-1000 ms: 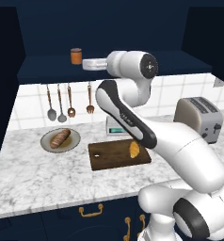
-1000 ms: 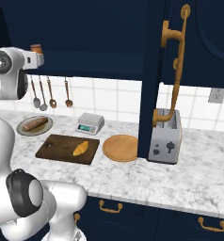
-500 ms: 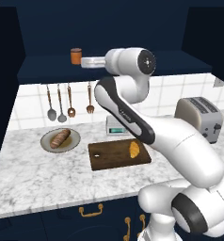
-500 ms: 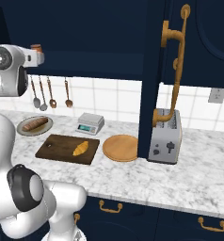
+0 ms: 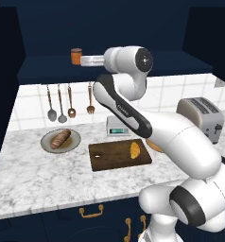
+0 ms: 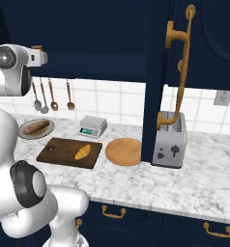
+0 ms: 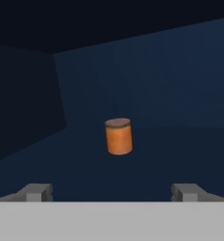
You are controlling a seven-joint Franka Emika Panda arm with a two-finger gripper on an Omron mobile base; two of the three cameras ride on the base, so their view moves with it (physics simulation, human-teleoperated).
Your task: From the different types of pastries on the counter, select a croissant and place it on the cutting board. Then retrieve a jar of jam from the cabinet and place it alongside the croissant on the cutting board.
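Note:
The jar of jam [image 7: 118, 136], orange-brown with a darker lid, stands upright on the cabinet [image 5: 48, 71] shelf. In the hand view it is straight ahead, beyond my gripper [image 7: 111, 192], whose fingertips [image 7: 36, 192] stand wide apart with nothing between them. From the left base view my gripper [image 5: 83, 60] sits just right of the jar [image 5: 76, 56], inside the recess. The golden croissant [image 5: 134, 150] [image 6: 82, 152] lies on the right part of the dark cutting board [image 5: 109, 158] [image 6: 59, 152] on the counter [image 5: 48, 184].
A brown loaf-like pastry [image 5: 60, 139] rests on a plate left of the board. Behind the board are a small scale [image 5: 118, 125], hanging utensils [image 5: 61, 101] and a toaster [image 5: 202, 116]. A round wooden board [image 6: 123, 151] and the open cabinet door [image 6: 158, 72] are to the right.
My hand has crept a little further left into the cabinet, closer to the jar. The jaws stay open and nothing on the counter has moved.

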